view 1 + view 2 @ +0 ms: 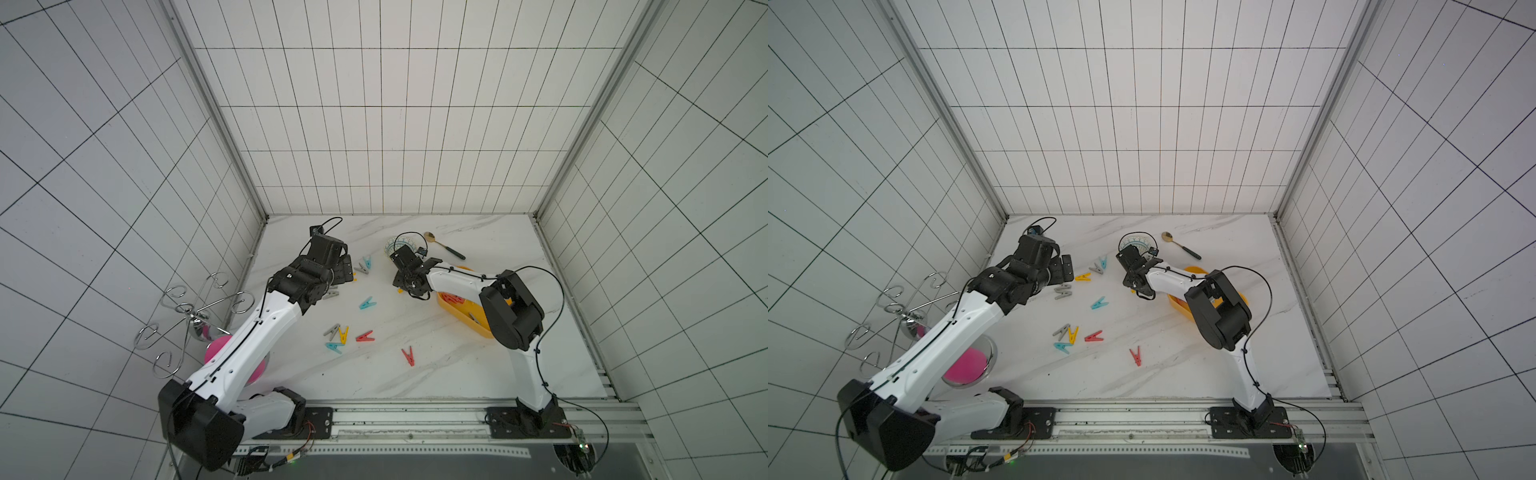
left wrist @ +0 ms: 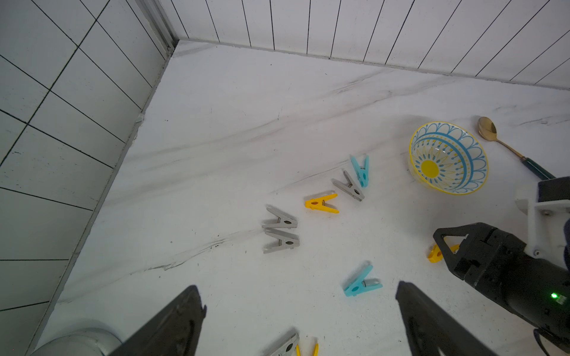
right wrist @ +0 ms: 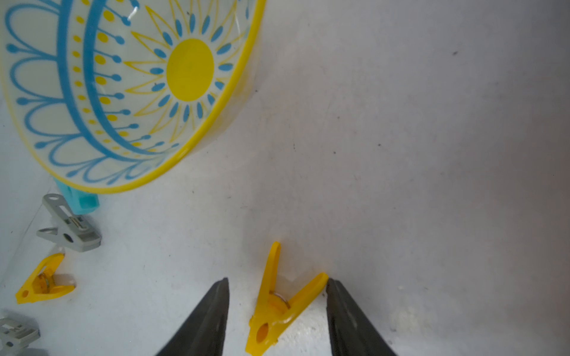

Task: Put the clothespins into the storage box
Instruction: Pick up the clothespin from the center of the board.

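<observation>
A yellow clothespin (image 3: 277, 308) lies flat on the marble table between the fingers of my right gripper (image 3: 277, 282). The gripper is open; one fingertip (image 3: 334, 288) touches a leg of the peg and the other stands apart. My left gripper (image 2: 297, 288) hovers wide open with nothing in it, a teal clothespin (image 2: 361, 282) close to one finger. More clothespins lie scattered: four grey (image 2: 280, 220), two yellow (image 2: 320, 204), two teal and two red (image 1: 409, 355). The yellow storage box (image 1: 461, 318) sits partly under my right arm, with red pegs (image 1: 451, 298) inside.
A patterned bowl (image 2: 448, 157) stands just beyond my right gripper, and a gold spoon (image 1: 442, 244) lies to its right. A pink-filled metal bowl (image 1: 967, 365) and a wire rack (image 1: 195, 311) sit at the left, near my left arm. Tiled walls enclose the table.
</observation>
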Controlling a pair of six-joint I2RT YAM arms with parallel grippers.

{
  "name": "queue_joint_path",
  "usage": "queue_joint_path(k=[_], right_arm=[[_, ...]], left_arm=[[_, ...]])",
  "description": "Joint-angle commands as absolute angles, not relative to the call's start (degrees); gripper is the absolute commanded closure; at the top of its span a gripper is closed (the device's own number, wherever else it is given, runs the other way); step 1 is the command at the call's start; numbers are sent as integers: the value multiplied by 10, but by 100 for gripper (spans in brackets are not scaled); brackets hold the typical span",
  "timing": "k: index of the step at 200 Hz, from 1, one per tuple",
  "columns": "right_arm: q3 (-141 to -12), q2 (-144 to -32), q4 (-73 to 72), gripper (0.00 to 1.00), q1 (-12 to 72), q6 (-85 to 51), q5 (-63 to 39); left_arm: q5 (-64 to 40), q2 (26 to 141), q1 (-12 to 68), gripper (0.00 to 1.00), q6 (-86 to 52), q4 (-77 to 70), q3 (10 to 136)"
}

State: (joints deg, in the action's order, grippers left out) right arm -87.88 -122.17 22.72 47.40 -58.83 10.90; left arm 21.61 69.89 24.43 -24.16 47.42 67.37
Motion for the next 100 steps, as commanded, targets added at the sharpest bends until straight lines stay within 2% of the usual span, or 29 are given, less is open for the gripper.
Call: queue_joint_path(k=[1, 38, 70, 100], right_arm=[[-911, -1245, 256, 48, 478, -595, 115], [-916, -1265, 269, 53, 478, -576, 97], [-889, -1256, 268, 66, 479, -560, 94], [-864, -1229, 272, 71, 479, -526, 99]], left_arm=[[226, 689, 240, 1, -234, 466, 667], [229, 685, 235, 1, -234, 467, 665], [220, 682, 233, 1, -234, 467, 670], [216, 685, 231, 1, -236, 467, 678]])
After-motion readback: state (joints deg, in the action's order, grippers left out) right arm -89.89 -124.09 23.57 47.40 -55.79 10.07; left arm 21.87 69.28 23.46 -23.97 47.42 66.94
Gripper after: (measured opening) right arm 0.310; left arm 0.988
